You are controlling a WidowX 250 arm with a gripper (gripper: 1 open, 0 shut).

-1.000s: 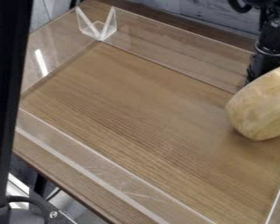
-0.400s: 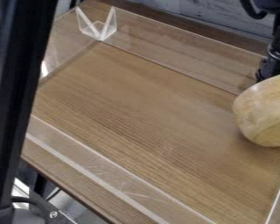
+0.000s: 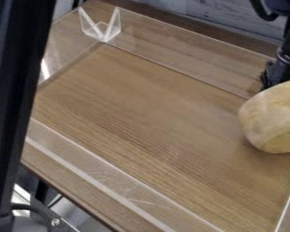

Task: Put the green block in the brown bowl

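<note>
Closed jaws on your gripper (image 3: 282, 71) at three o'clock touch the upturned pale wooden bowl (image 3: 274, 115); right it gently first.

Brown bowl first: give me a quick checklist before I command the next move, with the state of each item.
1. Brown bowl in view: ok, at the right edge of the table, partly cut off by the frame.
2. Bowl upright, opening up: not ok, its pale rounded underside faces the camera.
3. Green block located: cannot tell, no green block shows anywhere in the camera view.
4. Gripper fingertips visible: not ok, only dark arm hardware shows behind the bowl.
5. Gripper state: shut; whether it holds the block cannot be seen.
6. Camera view clear: not ok, a dark post blocks the left side.
</note>
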